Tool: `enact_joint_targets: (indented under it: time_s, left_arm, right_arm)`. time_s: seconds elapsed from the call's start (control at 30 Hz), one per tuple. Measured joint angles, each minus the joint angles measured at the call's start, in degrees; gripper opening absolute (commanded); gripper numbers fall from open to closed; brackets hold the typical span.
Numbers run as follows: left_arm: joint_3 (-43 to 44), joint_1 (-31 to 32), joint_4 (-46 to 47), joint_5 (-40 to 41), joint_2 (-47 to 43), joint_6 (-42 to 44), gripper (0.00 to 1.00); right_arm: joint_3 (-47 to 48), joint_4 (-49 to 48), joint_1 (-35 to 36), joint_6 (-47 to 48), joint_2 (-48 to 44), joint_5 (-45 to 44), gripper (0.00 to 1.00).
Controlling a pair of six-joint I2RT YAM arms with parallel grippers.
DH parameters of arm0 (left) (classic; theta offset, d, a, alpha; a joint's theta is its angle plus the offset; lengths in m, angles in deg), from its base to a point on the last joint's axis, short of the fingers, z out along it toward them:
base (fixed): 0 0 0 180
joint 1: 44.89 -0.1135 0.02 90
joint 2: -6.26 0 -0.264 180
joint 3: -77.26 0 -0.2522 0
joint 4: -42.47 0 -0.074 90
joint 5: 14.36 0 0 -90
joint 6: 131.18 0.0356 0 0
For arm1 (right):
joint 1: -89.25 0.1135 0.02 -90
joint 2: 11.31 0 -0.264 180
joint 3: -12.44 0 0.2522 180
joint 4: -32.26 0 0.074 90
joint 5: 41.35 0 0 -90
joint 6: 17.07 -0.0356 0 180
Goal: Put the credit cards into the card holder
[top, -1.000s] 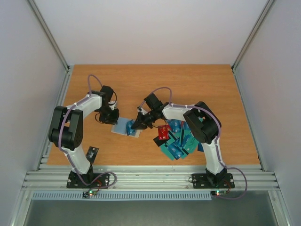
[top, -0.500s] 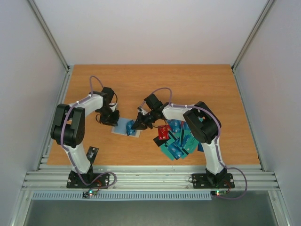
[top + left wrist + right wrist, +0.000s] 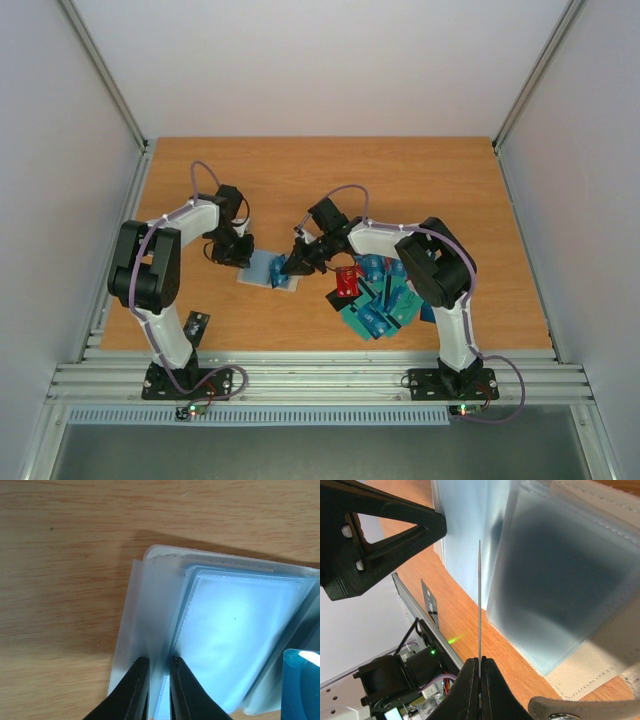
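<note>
Both elbows have shifted a little since a second ago, the left one toward the middle of the desk (image 3: 420, 170) and the right one outward, while the 2 grippers sit at the same spot over the card holder (image 3: 258, 271).

Nearest, just beside the left arm's base, a black credit card (image 3: 196, 325) lies on the wood. Right of centre, a loose pile of credit cards (image 3: 372, 300) spreads out overlapping, mostly teal and blue with 1 red card (image 3: 348, 281) at its left edge and some black ones; the right forearm passes over part of it.

Left of the pile, well apart from it, the card holder lies open and flat on the desk. The left wrist view shows its cream edge with stitching and its cloudy clear sleeves (image 3: 230, 630). The left gripper (image 3: 240, 256) comes in from the holder's left side, its jaws nearly closed but still slightly apart over the edge of 1 clear sleeve.

The right gripper (image 3: 291, 265) reaches in from the holder's right side. Its jaws are fully closed on 1 teal-blue card (image 3: 302, 685), seen edge-on as a thin line in the right wrist view (image 3: 479, 605), standing beside the edge of a sleeve (image 3: 560, 580). Whether the card has entered a sleeve cannot be told.

Beyond both grippers lies bare wood up to the back wall.
</note>
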Motion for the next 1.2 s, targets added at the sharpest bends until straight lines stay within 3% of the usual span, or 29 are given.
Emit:
enact_joint_targets:
  time_s: [0.7, 1.2]
  left_arm:
    - [0.26, -0.02, -0.66, -0.68, 0.00, 0.83, 0.14]
    - [0.09, -0.07, -1.40, -3.10, -0.02, 0.94, 0.14]
  right_arm:
    - [6.10, 5.09, 0.00, 0.17, 4.20, -0.81, 0.01]
    - [7.17, 1.55, 0.00, 1.05, 6.95, 0.31, 0.01]
